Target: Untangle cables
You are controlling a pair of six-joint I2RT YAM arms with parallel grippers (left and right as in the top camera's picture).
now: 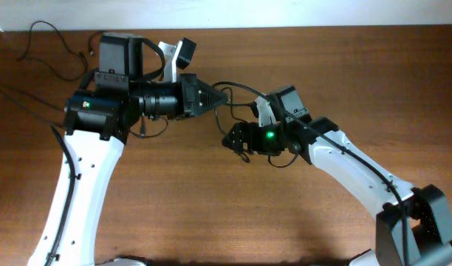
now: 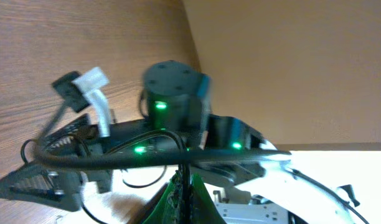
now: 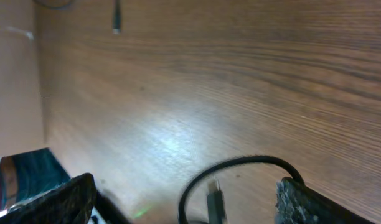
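Observation:
A thin black cable (image 1: pixel 241 86) runs from my left gripper's tip (image 1: pixel 224 96) across to the right arm. In the left wrist view the green fingers (image 2: pixel 178 196) are shut on a black strand (image 2: pixel 192 180), and another stretch of cable (image 2: pixel 116 158) crosses in front. My right gripper (image 1: pixel 237 138) sits low over the table just below it, pointing left. Its jaws stand wide open in the right wrist view (image 3: pixel 184 208). A cable loop (image 3: pixel 240 163) and a small plug end (image 3: pixel 215 200) lie loose between the fingers (image 3: pixel 305 202), untouched on the left side.
More thin black cords (image 1: pixel 45 33) trail over the back left corner of the wooden table (image 1: pixel 211 207). Another plug end (image 3: pixel 116 18) lies farther off in the right wrist view. Both arms meet near the table's middle, tips close together.

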